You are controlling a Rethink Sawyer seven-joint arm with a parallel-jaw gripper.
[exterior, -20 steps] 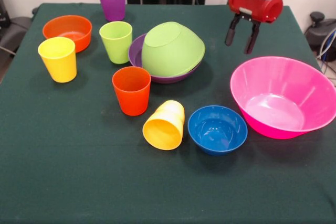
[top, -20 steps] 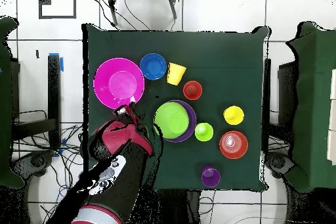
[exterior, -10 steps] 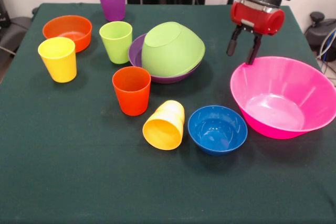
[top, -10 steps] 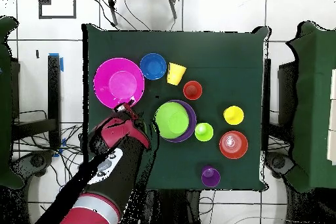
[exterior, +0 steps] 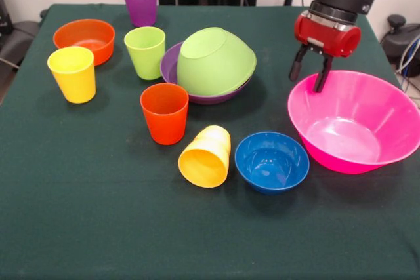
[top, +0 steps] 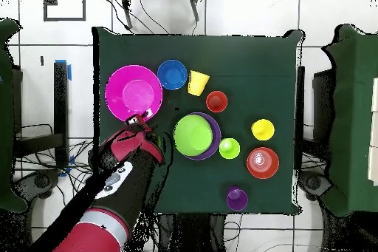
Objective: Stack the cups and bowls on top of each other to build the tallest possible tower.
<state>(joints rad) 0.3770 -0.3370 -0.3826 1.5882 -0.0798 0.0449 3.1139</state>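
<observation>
Lower and closer than a second ago, the gripper [exterior: 312, 75] now hangs open and empty over the far rim of the pink bowl [exterior: 367, 106], which sits at the bench [exterior: 98, 214] edge beside the blue bowl [exterior: 272, 160]. Pinching that thin sloped rim off-centre could tip the bowl or let it slip free

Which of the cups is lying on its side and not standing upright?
The yellow-orange cup, just left of the blue bowl in the front view. Its open mouth faces the camera, while the other four cups stand upright with their mouths up.
</observation>
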